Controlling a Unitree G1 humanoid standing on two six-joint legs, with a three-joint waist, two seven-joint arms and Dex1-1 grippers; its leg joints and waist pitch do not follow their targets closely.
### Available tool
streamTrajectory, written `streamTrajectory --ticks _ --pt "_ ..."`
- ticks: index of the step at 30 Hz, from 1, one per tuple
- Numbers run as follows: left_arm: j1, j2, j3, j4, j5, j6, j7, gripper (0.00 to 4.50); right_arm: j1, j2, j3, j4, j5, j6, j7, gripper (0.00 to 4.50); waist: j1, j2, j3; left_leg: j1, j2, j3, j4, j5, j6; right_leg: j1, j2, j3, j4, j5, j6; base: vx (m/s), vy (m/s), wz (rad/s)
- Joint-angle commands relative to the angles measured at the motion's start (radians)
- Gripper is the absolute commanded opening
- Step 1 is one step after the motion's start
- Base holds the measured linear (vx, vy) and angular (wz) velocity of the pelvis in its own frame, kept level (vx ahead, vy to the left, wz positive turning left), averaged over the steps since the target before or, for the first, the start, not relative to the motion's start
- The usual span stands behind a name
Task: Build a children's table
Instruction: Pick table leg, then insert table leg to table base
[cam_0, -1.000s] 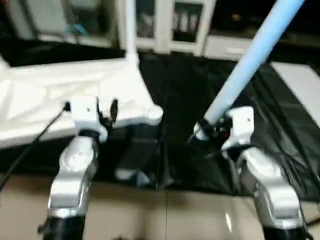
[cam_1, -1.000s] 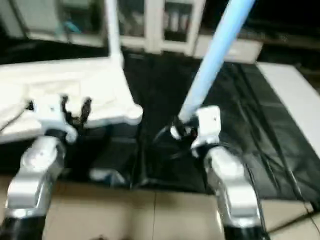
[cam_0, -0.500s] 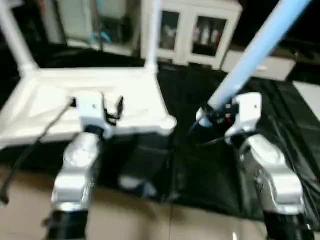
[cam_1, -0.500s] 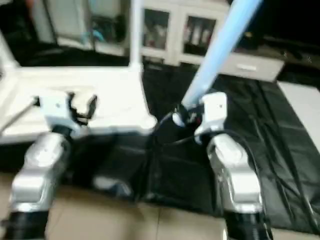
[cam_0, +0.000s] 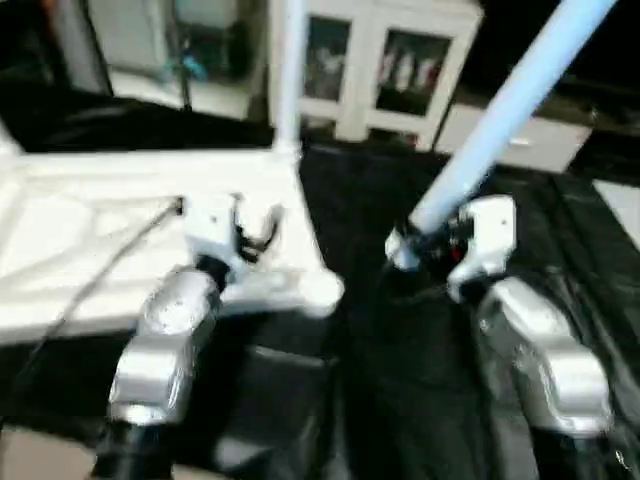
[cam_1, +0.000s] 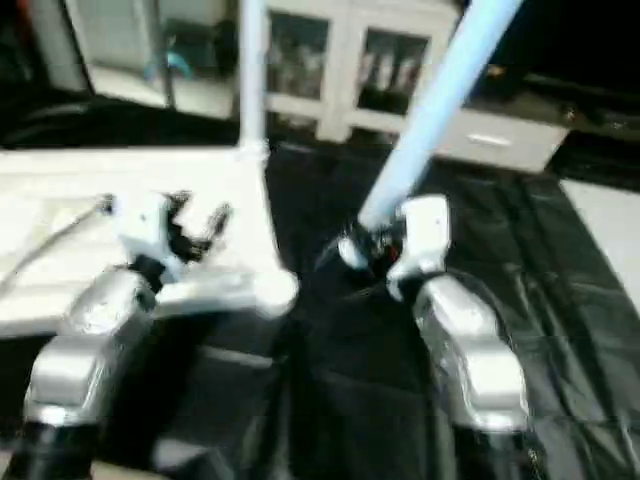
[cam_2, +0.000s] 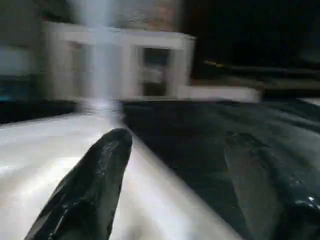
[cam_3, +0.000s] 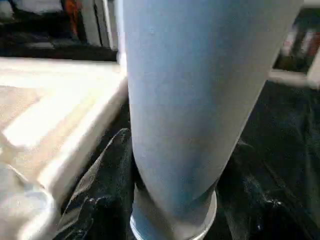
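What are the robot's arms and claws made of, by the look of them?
Both forearms are rounded shiny silver shells, with white blocky wrist housings. Each ends in two slim black fingers: left gripper, right gripper. A thin dark cable trails from the left wrist.

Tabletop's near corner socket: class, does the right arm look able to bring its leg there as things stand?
Probably yes: the right pincer holds the leg beside the tabletop, with bare black cover between it and the near corner socket.

No text, label, brand, number or sign can be read anywhere.
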Motion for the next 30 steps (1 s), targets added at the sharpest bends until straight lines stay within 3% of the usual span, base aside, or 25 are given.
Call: streamTrajectory --ticks 1,2,3,4,5,6,7,8,9,11,12,13,15,17,18,19,20,23,26,28,30 --pt "0.008 0.044 0.000 -0.021 -0.055 0.009 -0.110 3.72 -0.005 0.001 0.004 -0.051 0.027 0.012 0.025 1.89 0.015 -0.002 -0.067 -0.060 0.034 -0.015 -0.049 0.340 -0.007 0.149 -0.105 0.075 -0.053 0.696 -0.053 0.107 -0.079 -0.06" --pt "0.009 0.072 -0.010 -0.016 -0.073 0.031 -0.160 3.72 0.001 -0.008 0.005 -0.063 0.037 0.011 0.045 1.89 0.009 0.005 -0.066 -0.059 0.030 -0.008 -0.056 0.369 -0.030 0.143 -0.072 0.057 -0.049 0.802 -0.063 0.047 -0.053 0.02" --pt "0.011 0.098 -0.022 -0.013 -0.086 0.050 -0.210 3.78 0.004 -0.014 0.001 -0.073 0.052 0.013 0.060 1.89 0.003 0.026 -0.065 -0.033 0.041 0.003 -0.064 0.354 -0.045 0.121 -0.045 0.038 -0.052 0.806 -0.097 0.047 -0.053 0.02" --pt "0.011 0.123 -0.032 -0.010 -0.102 0.077 -0.261 4.07 0.004 -0.025 -0.003 -0.081 0.070 0.019 0.078 1.89 -0.011 0.038 -0.061 -0.023 0.066 -0.002 -0.082 0.337 -0.050 0.115 -0.031 0.024 -0.056 0.611 -0.149 0.000 0.000 0.00" --pt "0.010 0.149 -0.042 -0.006 -0.126 0.115 -0.323 4.07 0.004 -0.043 -0.002 -0.089 0.082 0.022 0.102 1.89 -0.015 0.045 -0.054 -0.015 0.088 -0.007 -0.094 0.275 -0.063 0.106 -0.037 0.016 -0.070 0.352 -0.189 0.000 0.000 0.00" --pt "0.010 0.153 -0.043 -0.006 -0.130 0.122 -0.334 4.15 0.004 -0.046 -0.002 -0.090 0.083 0.023 0.106 1.89 -0.019 0.044 -0.050 -0.014 0.092 -0.006 -0.097 0.225 -0.064 0.102 -0.039 0.017 -0.079 0.234 -0.200 0.000 0.000 0.00" --pt "0.003 0.171 -0.052 0.006 -0.137 0.126 -0.379 4.17 0.000 -0.054 -0.006 -0.090 0.094 0.027 0.123 1.89 -0.017 0.051 -0.035 -0.003 0.103 0.002 -0.109 0.080 -0.063 0.089 -0.048 0.019 -0.101 0.021 -0.216 -0.067 -0.008 0.03" --pt "-0.017 0.191 -0.066 0.036 -0.124 0.122 -0.415 4.24 -0.007 -0.064 -0.010 -0.087 0.107 0.029 0.144 1.89 -0.019 0.051 -0.026 0.002 0.105 0.010 -0.114 -0.013 -0.061 0.085 -0.050 0.022 -0.118 -0.101 -0.214 -0.059 0.000 0.11" --pt "-0.058 0.227 -0.090 0.095 -0.096 0.114 -0.466 4.24 -0.019 -0.082 -0.014 -0.083 0.129 0.035 0.183 1.89 -0.017 0.048 -0.010 0.018 0.110 0.020 -0.125 -0.220 -0.078 0.069 -0.055 0.026 -0.146 -0.419 -0.162 -0.059 0.000 0.11" --pt "-0.114 0.259 -0.108 0.173 -0.068 0.110 -0.492 4.46 -0.026 -0.105 -0.009 -0.083 0.145 0.046 0.222 1.89 -0.022 0.042 -0.004 0.032 0.104 0.022 -0.127 -0.301 -0.079 0.059 -0.059 0.023 -0.171 -0.619 -0.079 -0.078 -0.001 0.10" --pt "-0.122 0.263 -0.111 0.185 -0.063 0.107 -0.495 4.46 -0.027 -0.108 -0.008 -0.083 0.146 0.046 0.227 1.89 -0.022 0.040 -0.006 0.031 0.105 0.021 -0.128 -0.298 -0.080 0.062 -0.063 0.021 -0.176 -0.652 -0.057 -0.090 -0.004 0.08" --pt "-0.168 0.280 -0.125 0.252 -0.041 0.098 -0.521 4.46 -0.029 -0.123 -0.001 -0.082 0.151 0.051 0.255 1.89 -0.021 0.042 -0.011 0.021 0.109 0.015 -0.132 -0.259 -0.084 0.073 -0.073 0.021 -0.175 -0.648 -0.041 -0.091 0.001 0.01" --pt "-0.211 0.295 -0.138 0.319 -0.026 0.092 -0.560 4.46 -0.031 -0.137 0.010 -0.081 0.157 0.055 0.287 1.89 -0.020 0.047 -0.015 0.013 0.112 0.016 -0.139 -0.198 -0.081 0.082 -0.077 0.019 -0.176 -0.582 -0.044 -0.073 0.008 -0.03" --pt "-0.246 0.318 -0.161 0.371 -0.004 0.080 -0.608 4.46 -0.031 -0.156 0.021 -0.088 0.167 0.061 0.314 1.89 -0.017 0.052 -0.018 0.020 0.117 0.020 -0.146 -0.226 -0.081 0.083 -0.079 0.011 -0.176 -0.519 -0.076 -0.029 0.007 -0.01" --pt "-0.268 0.333 -0.178 0.407 0.024 0.055 -0.628 4.46 -0.030 -0.166 0.026 -0.092 0.174 0.066 0.326 1.89 -0.019 0.050 -0.016 0.011 0.119 0.017 -0.152 -0.228 -0.081 0.089 -0.080 0.004 -0.174 -0.492 -0.081 0.000 0.000 0.00" --pt "-0.282 0.341 -0.187 0.428 0.041 0.042 -0.636 4.46 -0.030 -0.172 0.028 -0.095 0.178 0.068 0.333 1.89 -0.018 0.056 -0.016 0.009 0.121 0.016 -0.154 -0.232 -0.082 0.092 -0.083 0.003 -0.172 -0.485 -0.082 0.000 0.000 0.00" --pt "-0.302 0.353 -0.203 0.462 0.062 0.016 -0.648 4.46 -0.028 -0.183 0.034 -0.098 0.183 0.070 0.348 1.89 -0.018 0.055 -0.019 0.015 0.121 0.018 -0.152 -0.230 -0.085 0.089 -0.085 0.003 -0.174 -0.468 -0.086 0.000 0.000 0.00" --pt "-0.346 0.377 -0.249 0.539 0.102 -0.016 -0.707 4.46 -0.016 -0.208 0.047 -0.106 0.181 0.070 0.378 1.89 -0.013 0.055 -0.023 0.016 0.124 0.024 -0.149 -0.179 -0.089 0.088 -0.088 0.011 -0.159 -0.355 -0.137 0.000 0.000 0.00" --pt "-0.397 0.367 -0.276 0.643 0.166 -0.083 -0.689 4.46 -0.015 -0.213 0.045 -0.107 0.182 0.072 0.386 1.89 -0.008 0.052 -0.027 0.012 0.125 0.030 -0.144 -0.132 -0.084 0.093 -0.089 0.013 -0.149 -0.288 -0.167 0.000 0.000 0.00" --pt "-0.416 0.359 -0.281 0.684 0.189 -0.116 -0.666 4.18 -0.016 -0.215 0.045 -0.108 0.184 0.074 0.386 1.89 -0.002 0.051 -0.034 0.019 0.125 0.038 -0.137 -0.090 -0.078 0.087 -0.088 0.013 -0.143 -0.230 -0.194 0.028 -0.010 0.05" --pt "-0.446 0.344 -0.289 0.744 0.214 -0.161 -0.654 4.10 -0.018 -0.222 0.050 -0.110 0.190 0.075 0.388 1.89 0.000 0.049 -0.036 0.014 0.124 0.044 -0.132 -0.038 -0.070 0.089 -0.085 0.013 -0.133 -0.139 -0.229 0.068 -0.026 0.13"
